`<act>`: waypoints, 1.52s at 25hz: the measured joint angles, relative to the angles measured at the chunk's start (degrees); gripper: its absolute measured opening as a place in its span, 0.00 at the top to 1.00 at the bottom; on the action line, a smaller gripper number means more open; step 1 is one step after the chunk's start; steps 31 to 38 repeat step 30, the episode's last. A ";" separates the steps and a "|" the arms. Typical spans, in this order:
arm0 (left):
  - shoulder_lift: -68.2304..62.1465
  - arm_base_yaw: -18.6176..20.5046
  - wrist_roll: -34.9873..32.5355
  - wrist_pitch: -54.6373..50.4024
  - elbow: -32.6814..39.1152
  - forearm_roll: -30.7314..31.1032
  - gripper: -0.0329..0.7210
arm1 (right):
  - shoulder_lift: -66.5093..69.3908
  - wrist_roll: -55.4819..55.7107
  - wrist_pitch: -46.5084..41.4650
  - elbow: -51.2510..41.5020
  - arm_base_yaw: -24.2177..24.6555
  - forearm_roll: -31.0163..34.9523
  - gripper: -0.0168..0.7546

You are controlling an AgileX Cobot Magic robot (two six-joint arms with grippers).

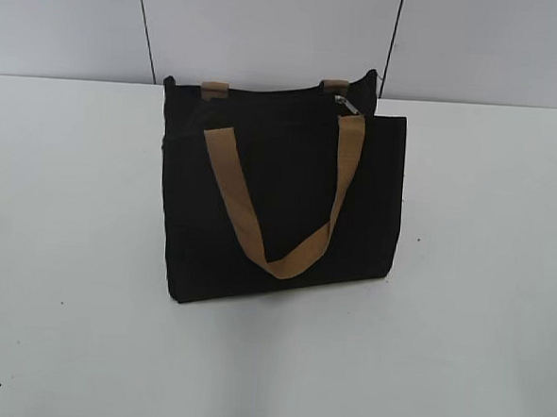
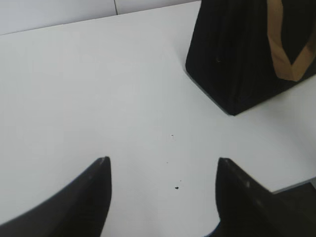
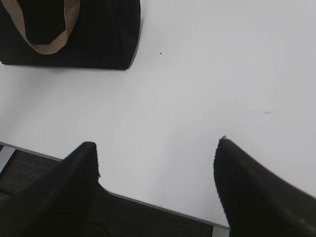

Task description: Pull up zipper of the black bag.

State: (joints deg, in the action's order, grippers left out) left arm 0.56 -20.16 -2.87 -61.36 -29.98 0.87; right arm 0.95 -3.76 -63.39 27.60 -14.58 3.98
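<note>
The black bag (image 1: 279,199) stands upright in the middle of the white table, one tan handle hanging down its front. The zipper (image 1: 346,104), a small silver slider, sits at the right end of the bag's top edge. My left gripper (image 2: 163,160) is open and empty above the table, the bag's corner (image 2: 232,59) far ahead to its upper right. My right gripper (image 3: 155,143) is open and empty over the table's near edge, the bag (image 3: 98,34) far ahead at upper left. Neither gripper shows in the exterior view.
The white table (image 1: 68,252) spreads around the bag on all sides. A grey panelled wall (image 1: 73,16) stands behind it. The table's front edge (image 3: 163,207) runs under my right gripper. Small dark specks (image 2: 177,187) lie on the surface.
</note>
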 joint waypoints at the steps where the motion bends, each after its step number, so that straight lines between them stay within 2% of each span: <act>1: 0.00 1.36 0.00 0.00 0.00 0.00 0.28 | 0.00 0.00 0.00 0.00 0.34 0.00 0.25; 9: 0.00 11.95 0.00 0.13 0.00 -0.05 0.31 | -1.33 0.00 0.11 0.00 6.20 -0.01 0.25; 14: 0.00 15.73 0.00 0.29 0.00 -0.06 0.33 | -1.33 0.00 0.05 -0.04 9.88 0.15 0.25; 18: 0.00 18.03 0.00 0.29 0.00 -0.06 0.33 | -1.33 0.00 0.11 -0.04 10.77 0.15 0.25; 38: 0.00 18.54 0.00 0.29 0.00 -0.06 0.35 | -1.33 0.00 0.11 -0.04 10.77 0.20 0.25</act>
